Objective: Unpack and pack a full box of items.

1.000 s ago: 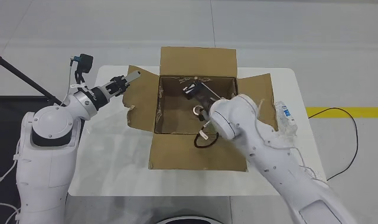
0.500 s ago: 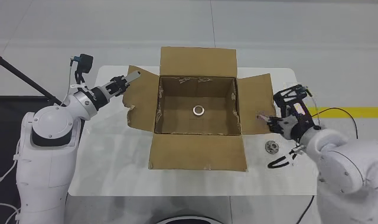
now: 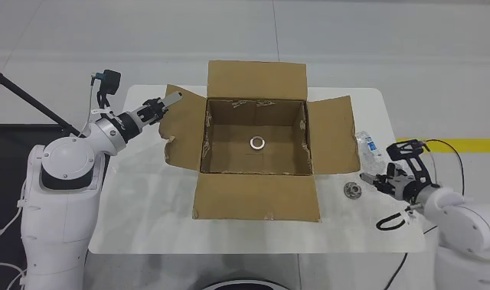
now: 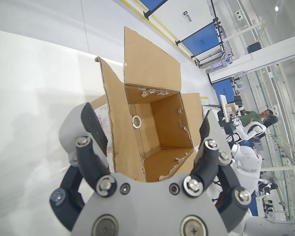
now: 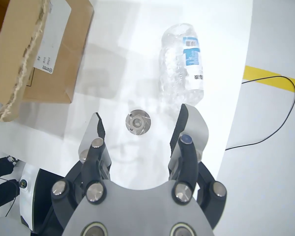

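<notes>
Cardboard box open at centre of table, flaps spread, metal ring on its floor. At the box's 4 o'clock, metal flange; at 3 o'clock, plastic bottle lying flat. Right gripper just beside flange, jaws apart, empty. Left gripper at 10 o'clock, jaws apart.

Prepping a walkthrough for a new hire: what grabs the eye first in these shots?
The open cardboard box in the middle of the table stands out first, holding just a metal ring on its floor. To its right, a clear water bottle lies on its side next to a small metal flange. The right hand is open, close by the flange.
</notes>
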### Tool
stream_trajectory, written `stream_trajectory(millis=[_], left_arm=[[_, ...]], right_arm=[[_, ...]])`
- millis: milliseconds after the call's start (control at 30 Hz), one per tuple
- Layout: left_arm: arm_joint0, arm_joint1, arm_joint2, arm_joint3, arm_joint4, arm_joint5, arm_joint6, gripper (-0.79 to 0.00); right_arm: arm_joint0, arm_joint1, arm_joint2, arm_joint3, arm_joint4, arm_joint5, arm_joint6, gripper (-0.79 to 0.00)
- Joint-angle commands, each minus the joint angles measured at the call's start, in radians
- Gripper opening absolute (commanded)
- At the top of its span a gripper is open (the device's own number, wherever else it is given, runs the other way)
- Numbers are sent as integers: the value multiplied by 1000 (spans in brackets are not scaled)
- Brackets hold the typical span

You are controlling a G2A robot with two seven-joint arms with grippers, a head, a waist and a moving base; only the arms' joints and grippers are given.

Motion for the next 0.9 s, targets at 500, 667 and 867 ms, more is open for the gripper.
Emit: stream_trajectory(millis=[500,667,867], left_arm=[[0,0,0,0,0,0,0,0],[0,0,0,0,0,0,0,0],[0,0,0,0,0,0,0,0]], right_arm=[[-25,22,-119,143,-148,-65,-107,-428],[-29,28,-134,160,-155,-75,-128,-425],[-20,33,-158,185,-152,-75,-138,-428]])
